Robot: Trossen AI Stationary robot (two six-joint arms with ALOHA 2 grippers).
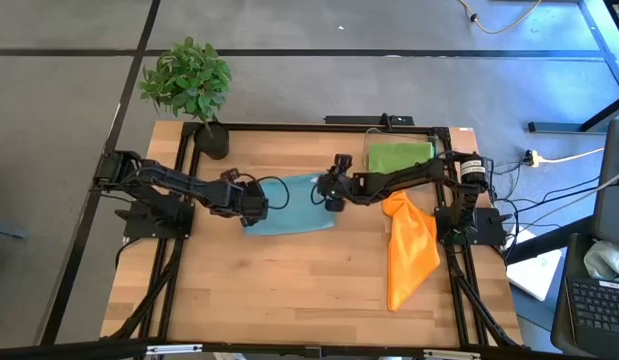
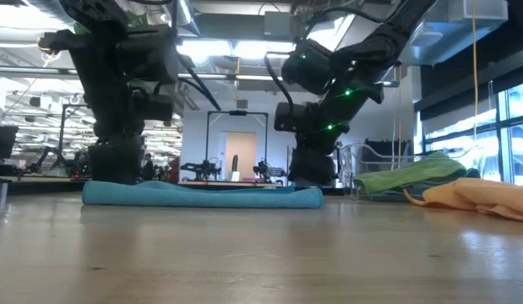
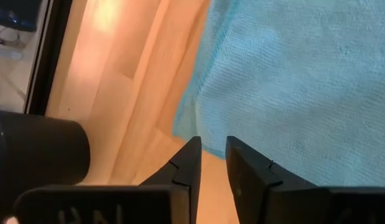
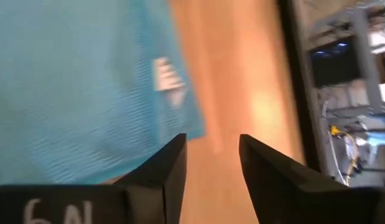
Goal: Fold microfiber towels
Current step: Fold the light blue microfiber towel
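In the high view both grippers are small and dark against the cloth, so how their tips meet it is hard to make out there, and in the low view the arms are cut off at the top of the frame. The wooden table fills the middle of the high view inside a black frame, with grey floor around it, a potted plant in the upper left and a laptop at the lower right edge. The low view looks into a large lit hall behind the table. The light blue towel lies flat and folded at the centre of the table. The green towel rests in the upper right, and the orange towel lies crumpled at the right. The left gripper reaches in from the left to the towel's left edge, its fingers a narrow gap apart and holding nothing. The right gripper comes from the right to the towel's right edge, its fingers more widely apart and empty above the wood beside a corner with a white label.
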